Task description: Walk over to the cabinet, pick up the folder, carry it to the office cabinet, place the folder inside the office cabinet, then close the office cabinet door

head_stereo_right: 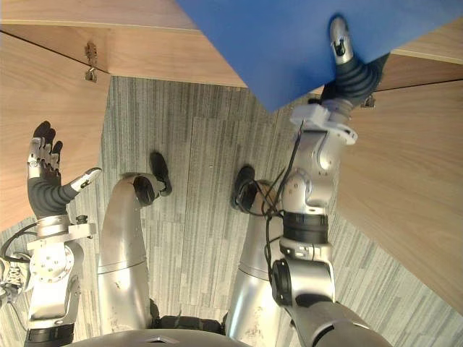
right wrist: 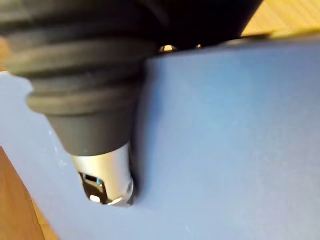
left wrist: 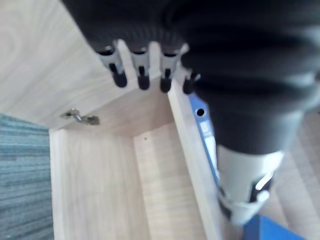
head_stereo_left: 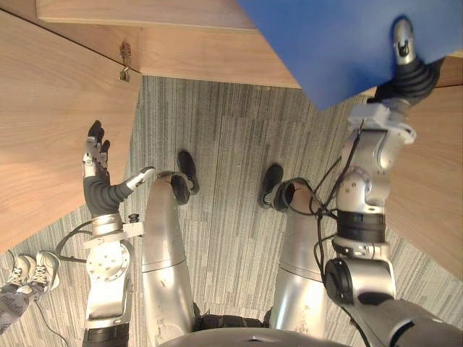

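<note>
Right hand (head_stereo_left: 403, 45): thumb clamped on the blue folder (head_stereo_left: 333, 43), upper right of frame.
Left hand (head_stereo_left: 94, 155): wide, empty, beside the open door (head_stereo_left: 51, 123), left.
Done: folder picked up.
Remaining: placing it in the cabinet (left wrist: 150, 170), shutting the door.

Both head eyes look steeply down, sharing folder (head_stereo_left: 325, 43) and carpet (head_stereo_left: 231, 144); wrist cameras peer close-up.

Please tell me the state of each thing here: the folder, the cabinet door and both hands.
folder: gripped by the right hand, not yet released.
right hand: shut on the folder.
left hand: open, fingers straight, holding nothing.
cabinet door: swung open on its hinge.
</note>
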You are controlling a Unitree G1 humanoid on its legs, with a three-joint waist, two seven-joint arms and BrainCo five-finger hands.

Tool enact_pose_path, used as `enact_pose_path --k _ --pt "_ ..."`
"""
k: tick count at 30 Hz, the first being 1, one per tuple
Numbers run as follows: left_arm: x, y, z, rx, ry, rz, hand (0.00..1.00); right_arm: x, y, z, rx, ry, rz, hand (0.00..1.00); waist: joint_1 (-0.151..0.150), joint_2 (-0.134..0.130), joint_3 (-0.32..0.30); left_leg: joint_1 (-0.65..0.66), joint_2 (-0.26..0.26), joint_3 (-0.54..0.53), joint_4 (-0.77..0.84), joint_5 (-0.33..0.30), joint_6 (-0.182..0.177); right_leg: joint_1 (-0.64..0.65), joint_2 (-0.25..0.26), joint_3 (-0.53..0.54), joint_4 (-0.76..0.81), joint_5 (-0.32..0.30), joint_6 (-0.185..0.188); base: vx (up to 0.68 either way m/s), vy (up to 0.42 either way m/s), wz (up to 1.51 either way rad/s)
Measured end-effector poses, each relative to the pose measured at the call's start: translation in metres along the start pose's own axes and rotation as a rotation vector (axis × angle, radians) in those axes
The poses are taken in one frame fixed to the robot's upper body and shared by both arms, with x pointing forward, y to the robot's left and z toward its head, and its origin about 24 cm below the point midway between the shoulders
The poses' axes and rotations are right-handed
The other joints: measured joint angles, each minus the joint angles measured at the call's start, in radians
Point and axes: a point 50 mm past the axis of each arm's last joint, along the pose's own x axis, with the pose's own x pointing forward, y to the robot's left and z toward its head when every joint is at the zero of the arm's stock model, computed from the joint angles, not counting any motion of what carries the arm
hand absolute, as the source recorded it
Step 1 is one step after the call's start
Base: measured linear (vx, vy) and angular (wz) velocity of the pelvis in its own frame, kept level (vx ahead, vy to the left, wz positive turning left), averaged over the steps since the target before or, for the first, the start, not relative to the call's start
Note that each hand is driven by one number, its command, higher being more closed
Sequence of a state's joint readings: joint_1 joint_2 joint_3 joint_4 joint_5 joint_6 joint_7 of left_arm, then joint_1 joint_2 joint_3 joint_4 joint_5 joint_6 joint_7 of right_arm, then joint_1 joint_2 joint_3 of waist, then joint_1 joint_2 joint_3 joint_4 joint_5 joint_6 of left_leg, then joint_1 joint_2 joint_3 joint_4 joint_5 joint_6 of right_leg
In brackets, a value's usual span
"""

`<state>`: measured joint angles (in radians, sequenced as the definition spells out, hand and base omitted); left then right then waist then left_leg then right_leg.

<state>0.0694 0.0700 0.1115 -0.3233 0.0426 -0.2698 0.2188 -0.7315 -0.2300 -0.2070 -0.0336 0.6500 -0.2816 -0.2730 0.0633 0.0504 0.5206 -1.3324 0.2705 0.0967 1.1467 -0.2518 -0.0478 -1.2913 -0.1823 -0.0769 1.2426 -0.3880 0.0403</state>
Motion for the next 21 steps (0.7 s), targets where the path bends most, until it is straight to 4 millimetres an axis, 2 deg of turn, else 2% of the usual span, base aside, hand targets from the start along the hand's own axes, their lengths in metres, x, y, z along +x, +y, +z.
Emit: enact_pose_path --k 3,6,10,15,21 --pt "0.01 0.003 -0.004 0.013 0.019 0.033 0.0 0.016 0.009 0.002 0.092 -0.008 0.0 1.0 -0.009 0.0 -0.001 0.0 0.0 -0.002 0.001 0.002 0.001 0.002 -0.002 -0.003 0.0 0.003 -0.004 0.0 0.0 0.0" --pt "0.01 0.011 -0.005 -0.003 0.026 0.076 0.0 0.031 0.004 0.014 0.185 -0.045 -0.049 1.0 -0.007 0.001 -0.006 0.001 0.001 -0.009 -0.002 0.003 0.0 0.008 -0.002 -0.012 -0.005 0.003 -0.004 0.0 0.0 0.0" --pt "0.009 0.013 -0.007 -0.043 0.044 0.089 0.0 0.045 -0.004 0.023 0.276 -0.067 -0.126 1.0 -0.008 0.001 -0.007 0.021 -0.001 -0.011 -0.023 0.009 0.001 0.035 -0.004 -0.024 -0.026 0.005 -0.008 0.0 -0.011 0.02" --pt "0.005 0.009 -0.021 -0.04 0.11 0.071 0.0 0.055 -0.005 0.018 0.308 -0.031 -0.174 1.0 -0.006 0.0 -0.065 0.02 -0.003 -0.004 -0.061 0.02 -0.004 0.03 -0.005 -0.033 -0.054 0.008 -0.013 0.01 -0.017 0.02" --pt "0.002 -0.001 -0.031 -0.054 0.161 0.037 0.0 0.078 0.007 0.025 0.357 -0.032 -0.182 1.0 -0.004 0.0 -0.069 0.021 -0.004 -0.003 -0.102 0.049 -0.011 0.032 -0.007 -0.051 -0.074 0.011 -0.018 0.01 -0.033 0.08"
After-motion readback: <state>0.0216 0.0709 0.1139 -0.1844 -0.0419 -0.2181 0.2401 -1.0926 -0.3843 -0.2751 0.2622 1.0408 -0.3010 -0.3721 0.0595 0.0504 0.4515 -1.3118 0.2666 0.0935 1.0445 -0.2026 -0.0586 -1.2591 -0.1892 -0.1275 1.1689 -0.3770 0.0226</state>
